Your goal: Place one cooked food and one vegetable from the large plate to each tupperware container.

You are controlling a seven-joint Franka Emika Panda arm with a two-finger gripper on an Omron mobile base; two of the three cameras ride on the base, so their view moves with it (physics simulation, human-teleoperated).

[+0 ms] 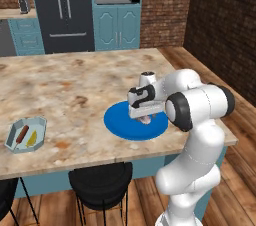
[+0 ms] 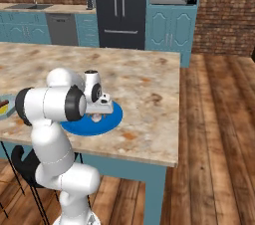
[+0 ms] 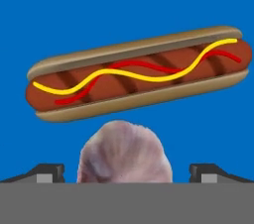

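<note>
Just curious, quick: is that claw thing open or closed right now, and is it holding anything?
Gripper: open, holding nothing; its fingers stand either side of the garlic on the plate.

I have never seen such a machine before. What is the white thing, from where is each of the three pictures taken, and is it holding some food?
The white thing is a robot arm with a two-finger gripper, in a simulated kitchen. Two pictures come from cameras on its base, behind the arm to its left and to its right. The third comes from a camera on the hand, looking down along the fingers.

On the marble counter lies a flat round bright blue plate. The hand camera shows an orange-brown hot dog in a bun and a whitish-pink garlic bulb on it. Near the counter's left end, an octagonal pale blue-grey container holds a red-brown sausage on a stick and a small yellow corn piece.

The gripper is open, its fingertips on either side of the garlic; nothing is held.
</note>
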